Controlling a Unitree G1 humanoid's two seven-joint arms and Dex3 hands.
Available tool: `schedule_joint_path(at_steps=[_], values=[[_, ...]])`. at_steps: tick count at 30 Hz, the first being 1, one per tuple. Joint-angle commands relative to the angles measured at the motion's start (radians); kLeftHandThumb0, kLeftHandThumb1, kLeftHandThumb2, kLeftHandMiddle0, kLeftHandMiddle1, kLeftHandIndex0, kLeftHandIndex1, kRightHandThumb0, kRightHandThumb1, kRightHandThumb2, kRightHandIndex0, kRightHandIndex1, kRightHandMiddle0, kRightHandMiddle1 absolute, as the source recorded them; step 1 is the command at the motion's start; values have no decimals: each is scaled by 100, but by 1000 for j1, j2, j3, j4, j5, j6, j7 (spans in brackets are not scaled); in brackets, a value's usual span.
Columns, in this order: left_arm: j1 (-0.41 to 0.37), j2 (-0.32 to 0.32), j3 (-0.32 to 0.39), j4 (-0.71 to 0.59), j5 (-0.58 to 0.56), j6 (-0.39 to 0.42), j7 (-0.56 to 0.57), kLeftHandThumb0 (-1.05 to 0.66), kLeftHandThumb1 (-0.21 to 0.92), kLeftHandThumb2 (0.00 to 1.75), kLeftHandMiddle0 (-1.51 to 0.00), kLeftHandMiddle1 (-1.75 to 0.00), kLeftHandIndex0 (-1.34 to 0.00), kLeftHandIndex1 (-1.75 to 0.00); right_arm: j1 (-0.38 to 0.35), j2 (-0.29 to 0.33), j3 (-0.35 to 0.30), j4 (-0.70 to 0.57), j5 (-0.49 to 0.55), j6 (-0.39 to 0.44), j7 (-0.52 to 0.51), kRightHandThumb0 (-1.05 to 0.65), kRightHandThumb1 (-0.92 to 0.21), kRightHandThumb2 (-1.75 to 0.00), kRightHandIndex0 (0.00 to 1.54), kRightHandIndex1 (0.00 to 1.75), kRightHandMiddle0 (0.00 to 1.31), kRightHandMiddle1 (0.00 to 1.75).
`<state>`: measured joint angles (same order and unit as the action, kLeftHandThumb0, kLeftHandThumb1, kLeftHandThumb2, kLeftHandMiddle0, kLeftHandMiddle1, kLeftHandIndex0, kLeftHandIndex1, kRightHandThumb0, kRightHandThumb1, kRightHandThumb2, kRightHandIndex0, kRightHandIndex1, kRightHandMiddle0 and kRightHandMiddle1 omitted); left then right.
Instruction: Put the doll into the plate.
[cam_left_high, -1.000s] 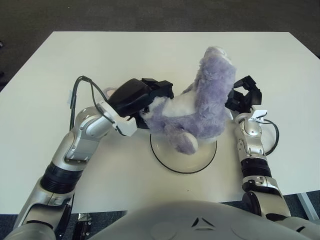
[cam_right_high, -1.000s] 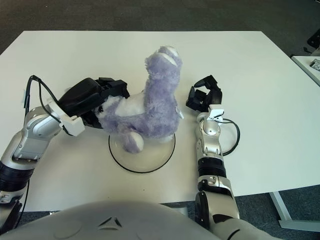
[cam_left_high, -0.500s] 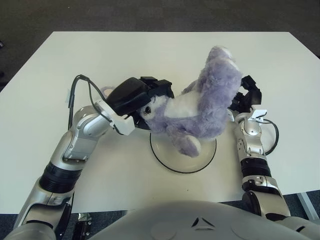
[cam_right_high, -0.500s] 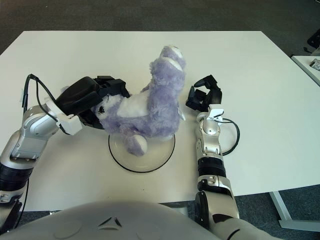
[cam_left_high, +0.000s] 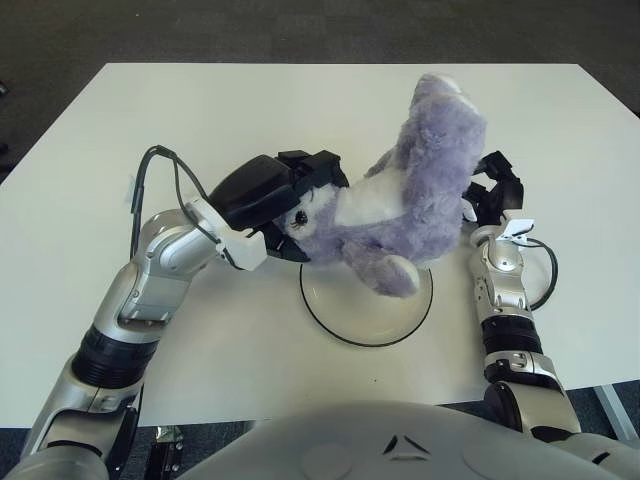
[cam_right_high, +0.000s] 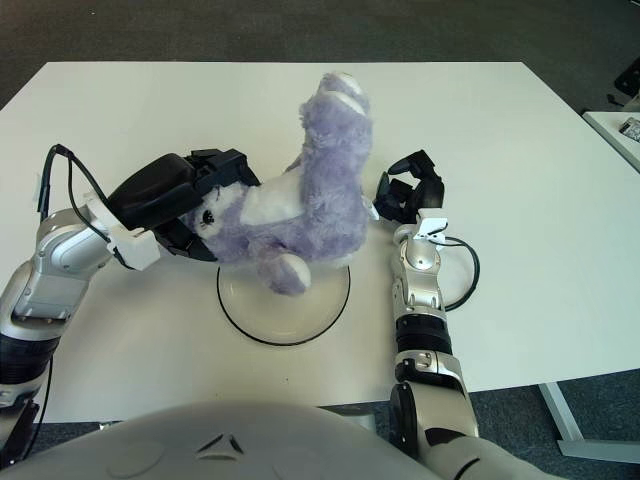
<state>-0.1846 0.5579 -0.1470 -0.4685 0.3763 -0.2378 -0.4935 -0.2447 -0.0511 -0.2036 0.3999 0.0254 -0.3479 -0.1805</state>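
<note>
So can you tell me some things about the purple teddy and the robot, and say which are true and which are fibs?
1. The left hand is holding the purple doll by its head end. True.
2. The doll is lying flat inside the plate. False: it is tipped up over the plate, one end high in the air.
3. The plate is round with a dark rim. True.
4. The right hand is holding a spoon. False: it shows beside the doll on the right, and no spoon is there.
5. The table is white. True.
</note>
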Motion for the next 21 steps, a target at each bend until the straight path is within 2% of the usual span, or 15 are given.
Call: schedule_joint_path(at_steps=[1, 9, 15, 21], values=[[-10, 20, 20, -14, -21, -3, -17, -47, 40, 92, -20, -132, -1, -115, 99, 30, -5, 73, 10, 9, -4, -49, -32, -132, 132, 175, 62, 175], [-10, 30, 29, -13, -73, -11, -40, -56, 45, 87, -23, -92, 0, -103, 100, 31, -7, 69, 14, 16, -4, -49, -32, -132, 132, 175, 62, 175], [-10, 38, 38, -7, -103, -28, -49, -60, 52, 81, -24, -75, 0, -104, 103, 33, -5, 62, 11, 22, -4, -49, -31, -132, 132, 175, 62, 175], [-13, 44, 38, -7, -129, -28, -64, -58, 51, 81, -24, -67, 0, -104, 102, 35, -7, 60, 18, 30, -3, -49, -31, -132, 131, 175, 62, 175]])
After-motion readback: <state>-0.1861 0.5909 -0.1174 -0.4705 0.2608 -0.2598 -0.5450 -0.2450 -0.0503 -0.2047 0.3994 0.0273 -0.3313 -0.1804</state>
